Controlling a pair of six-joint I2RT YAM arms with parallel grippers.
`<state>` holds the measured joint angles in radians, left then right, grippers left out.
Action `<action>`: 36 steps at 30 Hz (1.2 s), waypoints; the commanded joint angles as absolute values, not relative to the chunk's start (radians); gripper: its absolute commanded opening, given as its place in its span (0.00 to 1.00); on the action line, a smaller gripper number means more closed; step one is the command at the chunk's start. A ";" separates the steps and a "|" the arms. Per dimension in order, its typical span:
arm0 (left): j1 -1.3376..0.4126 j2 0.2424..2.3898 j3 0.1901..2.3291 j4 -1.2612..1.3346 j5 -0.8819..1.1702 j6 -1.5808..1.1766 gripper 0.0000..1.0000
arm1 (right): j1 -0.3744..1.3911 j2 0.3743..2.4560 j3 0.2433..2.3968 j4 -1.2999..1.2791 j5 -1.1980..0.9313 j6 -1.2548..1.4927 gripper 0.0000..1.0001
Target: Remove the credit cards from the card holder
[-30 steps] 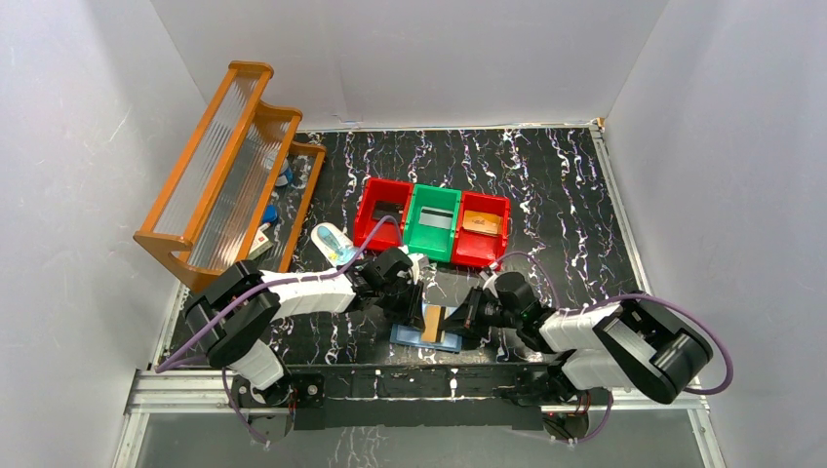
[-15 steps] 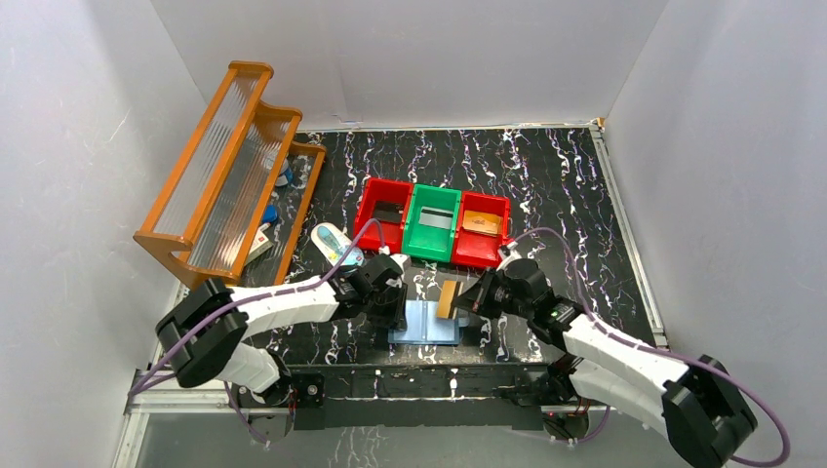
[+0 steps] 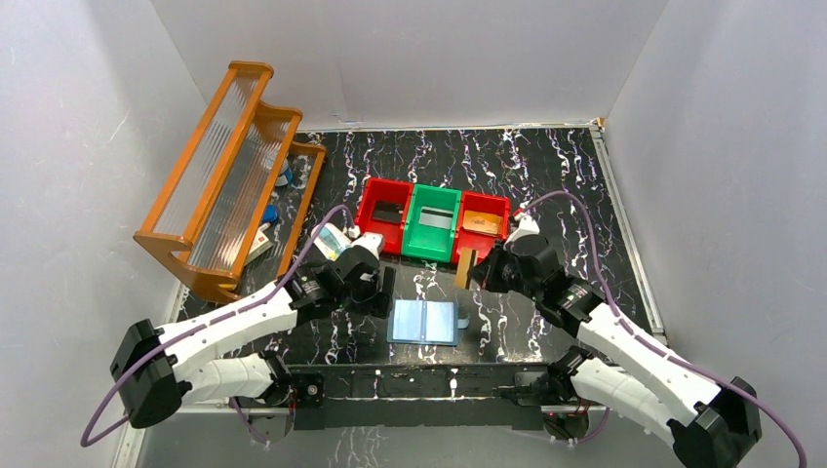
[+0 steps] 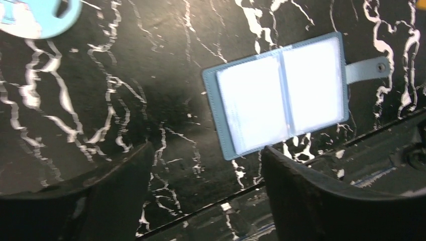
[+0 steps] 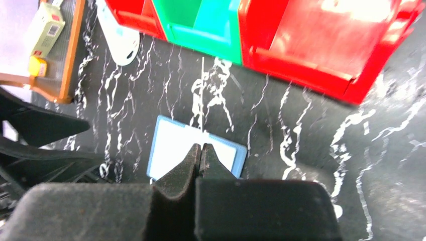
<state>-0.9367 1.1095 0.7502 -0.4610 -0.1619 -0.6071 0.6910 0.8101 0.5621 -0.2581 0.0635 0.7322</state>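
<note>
**A:** Black marbled table (image 3: 556, 185), white walls around it. Where did the wallet (image 3: 424, 321) lie?

**B:** Flat and open near the front edge, between the arms, with nothing touching it. Its two visible pockets glared pale in the left wrist view, so I couldn't tell whether any card was left inside.

**A:** And the jaws?

**B:** The left gripper (image 3: 380, 292) hung just beside the wallet's left edge, jaws spread wide and empty. The right gripper (image 5: 201, 149) was pinched tight on a tan card (image 3: 466, 268), held upright, clear of the wallet and just in front of the right red bin (image 3: 503, 219).

**A:** Which step, then?

**B:** It looked like carrying a pulled card to its drop. That bin held something tan; the green bin (image 3: 429, 249) and the left red bin (image 3: 369, 229) each held something flat too.

**A:** Next move?

**B:** My guess was to lift the card over the bin's rim, level it, then let go. On edge, a thin card could catch the front wall or tip outside.
</note>
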 commanded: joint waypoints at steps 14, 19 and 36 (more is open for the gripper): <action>-0.650 1.012 0.794 -0.560 -0.141 -0.372 0.98 | 0.688 1.037 0.800 -0.127 0.313 -0.323 0.00; -0.650 1.012 0.797 -0.575 -0.202 -0.377 0.98 | 0.688 1.197 0.856 -0.138 0.399 -0.506 0.00; -0.651 0.927 0.792 -0.585 -0.292 -0.395 0.98 | 0.590 1.423 0.888 -0.009 0.289 -0.781 0.00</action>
